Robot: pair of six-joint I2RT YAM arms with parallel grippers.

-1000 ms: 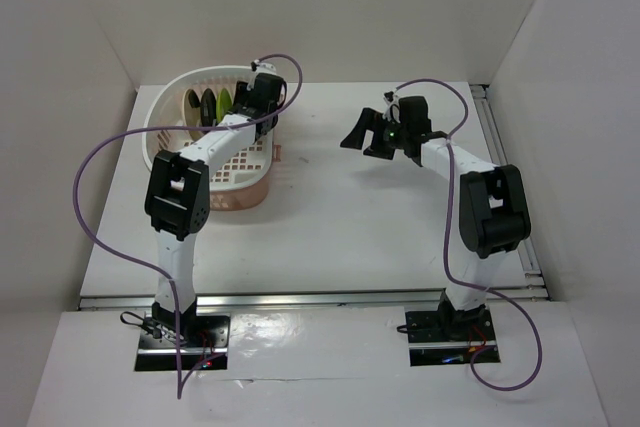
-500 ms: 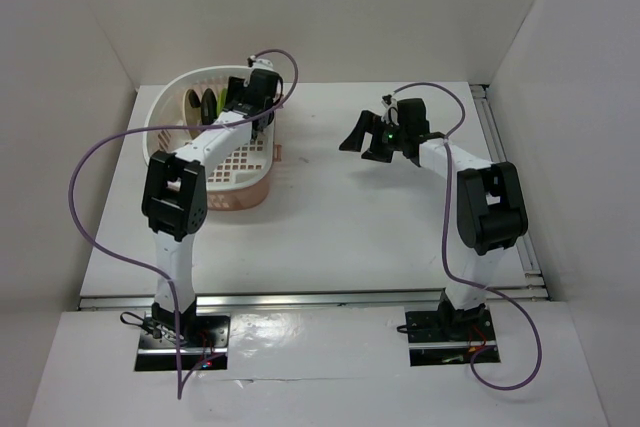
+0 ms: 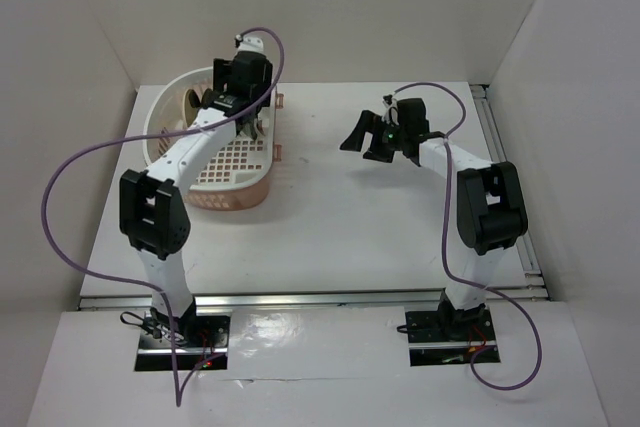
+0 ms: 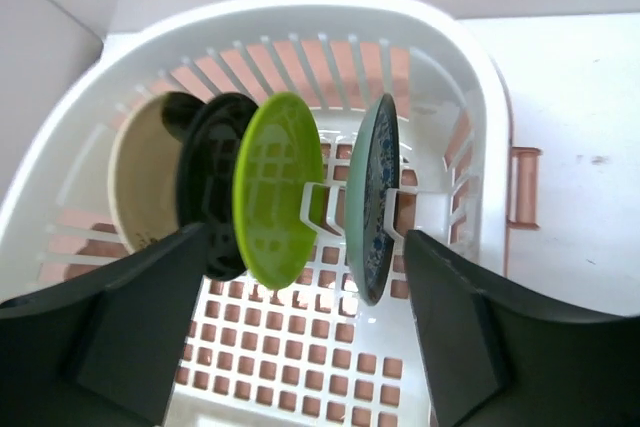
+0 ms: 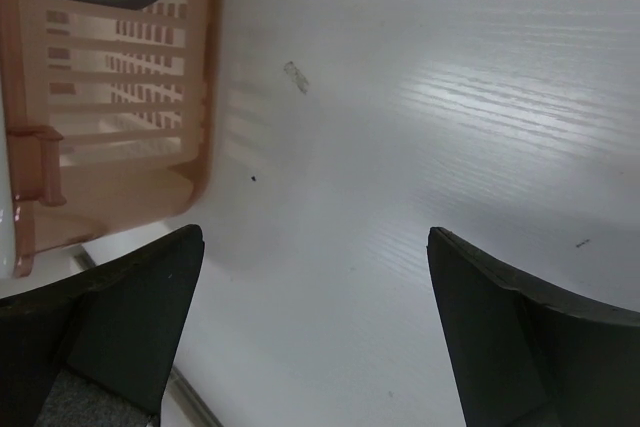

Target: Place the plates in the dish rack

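My left tool (image 4: 303, 239) is hanging spread, gripping nothing, over the dish rack (image 4: 470, 77). Below it the plates (image 4: 272, 187) are standing on edge, apparently slotted between prongs. My right tool (image 5: 315, 237) is hovering spread above the bench (image 5: 400, 97).

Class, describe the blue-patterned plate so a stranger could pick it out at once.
Start at the white oval dish rack. Inside, the blue-patterned plate stands on edge at one end of the row, beside the lime green plate. It alone has a blue pattern.
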